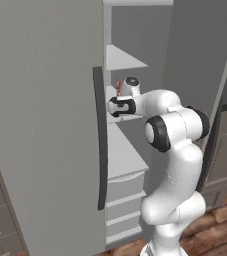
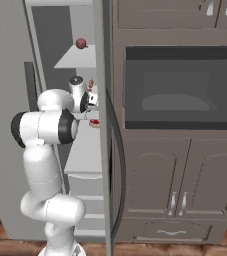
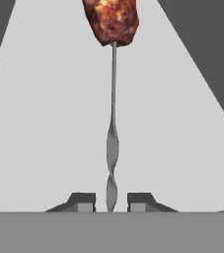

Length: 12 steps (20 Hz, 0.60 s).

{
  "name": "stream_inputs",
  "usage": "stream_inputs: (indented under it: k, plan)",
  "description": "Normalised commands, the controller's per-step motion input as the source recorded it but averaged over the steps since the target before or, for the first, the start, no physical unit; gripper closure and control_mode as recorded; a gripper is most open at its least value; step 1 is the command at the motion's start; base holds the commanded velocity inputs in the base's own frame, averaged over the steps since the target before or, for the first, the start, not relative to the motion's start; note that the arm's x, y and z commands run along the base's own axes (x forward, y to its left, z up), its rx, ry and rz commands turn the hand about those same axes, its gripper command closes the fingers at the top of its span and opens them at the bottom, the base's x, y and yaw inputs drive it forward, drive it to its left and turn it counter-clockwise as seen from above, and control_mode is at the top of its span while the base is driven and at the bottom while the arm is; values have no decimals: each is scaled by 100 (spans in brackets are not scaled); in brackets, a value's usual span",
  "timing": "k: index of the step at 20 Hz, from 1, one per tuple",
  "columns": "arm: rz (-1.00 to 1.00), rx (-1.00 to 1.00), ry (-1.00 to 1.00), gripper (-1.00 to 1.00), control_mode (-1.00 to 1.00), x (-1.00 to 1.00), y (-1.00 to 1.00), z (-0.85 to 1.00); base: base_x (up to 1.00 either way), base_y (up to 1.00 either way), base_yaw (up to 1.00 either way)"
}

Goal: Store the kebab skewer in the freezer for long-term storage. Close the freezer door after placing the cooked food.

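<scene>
Narrowly closed, the pincer (image 3: 111, 201) grips the kebab skewer (image 3: 112, 123) by its twisted metal stem.

I see the skewer (image 3: 113, 123) between my gripper's (image 3: 111, 201) 2 tips, inside the freezer (image 1: 45, 100) above a shelf (image 1: 125, 155), drawers (image 1: 125, 187) below.

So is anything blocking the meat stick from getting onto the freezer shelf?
Nothing visible does. The gripper holds the kebab skewer by its twisted end, already inside the open freezer. In the hand view, bare pale shelf spreads beneath the skewer. The freezer door stands swung wide, off to the side.
</scene>
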Motion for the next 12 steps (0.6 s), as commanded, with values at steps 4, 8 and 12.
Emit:
stream_inputs:
  k: [4,8,12]
  plan:
    - [0,0,6,100,-100,42,0,-8,0,0,0]
    - [0,0,8,100,-100,39,0,-6,0,0,0]
    - [0,-1,4,100,-100,43,0,-7,0,0,0]
